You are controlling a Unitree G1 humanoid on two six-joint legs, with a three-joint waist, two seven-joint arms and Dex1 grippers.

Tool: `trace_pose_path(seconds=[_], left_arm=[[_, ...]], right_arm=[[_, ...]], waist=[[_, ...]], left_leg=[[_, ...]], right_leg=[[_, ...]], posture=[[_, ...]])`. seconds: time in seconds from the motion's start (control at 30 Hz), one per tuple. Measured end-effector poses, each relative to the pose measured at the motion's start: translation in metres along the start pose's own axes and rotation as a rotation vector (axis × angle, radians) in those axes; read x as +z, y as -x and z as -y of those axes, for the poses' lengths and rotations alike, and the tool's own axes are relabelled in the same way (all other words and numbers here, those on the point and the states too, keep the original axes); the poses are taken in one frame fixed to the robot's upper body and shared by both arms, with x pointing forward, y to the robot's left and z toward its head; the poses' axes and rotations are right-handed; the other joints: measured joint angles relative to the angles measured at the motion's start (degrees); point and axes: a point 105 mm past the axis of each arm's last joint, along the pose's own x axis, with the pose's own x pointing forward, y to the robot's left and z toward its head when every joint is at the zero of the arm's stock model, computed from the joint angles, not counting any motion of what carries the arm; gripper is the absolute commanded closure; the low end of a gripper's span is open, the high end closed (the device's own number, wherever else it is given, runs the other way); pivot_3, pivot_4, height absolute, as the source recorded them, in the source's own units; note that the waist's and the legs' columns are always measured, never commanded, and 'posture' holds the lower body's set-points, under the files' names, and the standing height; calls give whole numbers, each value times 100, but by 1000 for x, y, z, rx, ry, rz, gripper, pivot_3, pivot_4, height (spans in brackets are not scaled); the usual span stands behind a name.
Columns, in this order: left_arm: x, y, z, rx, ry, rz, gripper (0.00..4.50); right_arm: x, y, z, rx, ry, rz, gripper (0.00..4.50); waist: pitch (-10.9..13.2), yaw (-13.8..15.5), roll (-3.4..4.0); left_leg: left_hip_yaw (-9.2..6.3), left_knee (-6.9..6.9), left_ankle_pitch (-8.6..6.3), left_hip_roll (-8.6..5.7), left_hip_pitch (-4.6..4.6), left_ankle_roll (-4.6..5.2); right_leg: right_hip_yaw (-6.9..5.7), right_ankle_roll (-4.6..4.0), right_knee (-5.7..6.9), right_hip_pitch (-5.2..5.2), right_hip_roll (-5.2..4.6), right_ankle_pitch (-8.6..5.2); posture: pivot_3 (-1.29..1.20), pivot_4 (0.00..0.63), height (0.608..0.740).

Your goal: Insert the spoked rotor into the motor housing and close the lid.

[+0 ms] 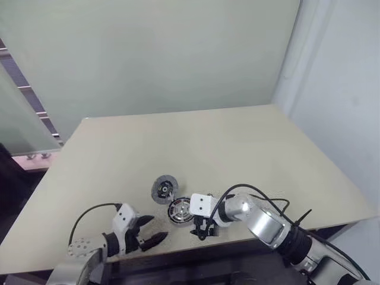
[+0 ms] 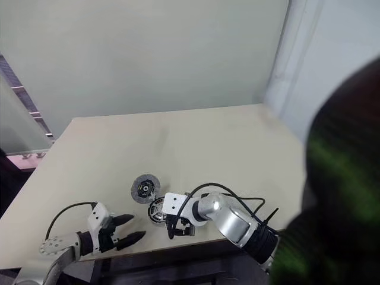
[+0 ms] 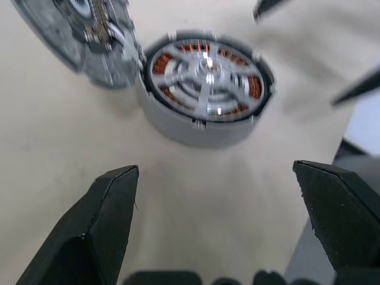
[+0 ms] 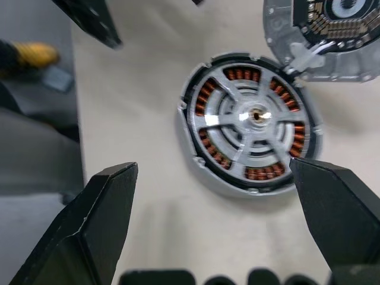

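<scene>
Item: motor housing [image 4: 249, 138] on my surface [image 1: 237, 142], spoked rotor [image 4: 256, 116] seated inside. Lid [image 1: 164, 188] touches its far rim (tilted). My left gripper [image 1: 149, 233] and right gripper [image 1: 202, 228] flank it, fingers spread, empty.

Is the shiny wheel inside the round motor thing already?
Yes, in. The spoked rotor sits inside the motor housing, copper windings showing between its spokes. The lid lies beside it.

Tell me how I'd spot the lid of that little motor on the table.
Start at the near edge of the beige table, between the two robot arms. There sits the motor housing, a round puck with copper windings under silver spokes. The lid lies just behind it, touching: a flat dark grey disc showing no copper.
</scene>
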Motion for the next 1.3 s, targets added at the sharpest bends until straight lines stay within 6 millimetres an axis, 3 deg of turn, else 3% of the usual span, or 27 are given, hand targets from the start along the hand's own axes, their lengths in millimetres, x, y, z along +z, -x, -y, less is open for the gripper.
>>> trace_pose_path(seconds=[0.6, 0.7, 0.93, 1.1, 1.3], left_arm=[[5, -5, 3, -15, -14, 19, 0], [6, -7, 5, -22, -15, 22, 0], [7, -10, 6, -24, -12, 30, 0], [6, -12, 8, -26, -7, 35, 0], [4, -11, 9, -25, -2, 31, 0]], right_arm=[[-19, -19, -10, 27, 95, -89, 25], [-20, -22, -11, 31, 93, -91, 606], [-17, -25, -2, -7, 134, -103, 2970], [-9, -28, -4, -4, 152, -74, 4373], [-9, -31, -8, -1, 129, -75, 4468]], waist=[[0, 16, -1], [-1, 15, -1], [-3, 16, -3], [-11, 1, -15], [-11, 16, -16]], left_leg=[[-1, 0, 0, 0, 0, 0], [-1, 0, 0, 0, 1, 0], [-1, 0, 0, -1, 3, 0], [-1, 0, 1, 4, 11, -1], [-2, 11, 1, 2, 10, -2]], right_leg=[[-1, 7, 1, 0, 0, 4], [0, 7, 1, 1, 0, 4], [0, 8, 2, 3, 0, 5], [-3, 3, 12, 6, 1, 2], [-4, -1, 14, 8, 0, -1]], posture=[[0, 0, 740], [0, 0, 740], [0, 0, 740], [0, 0, 740], [0, 0, 740]])
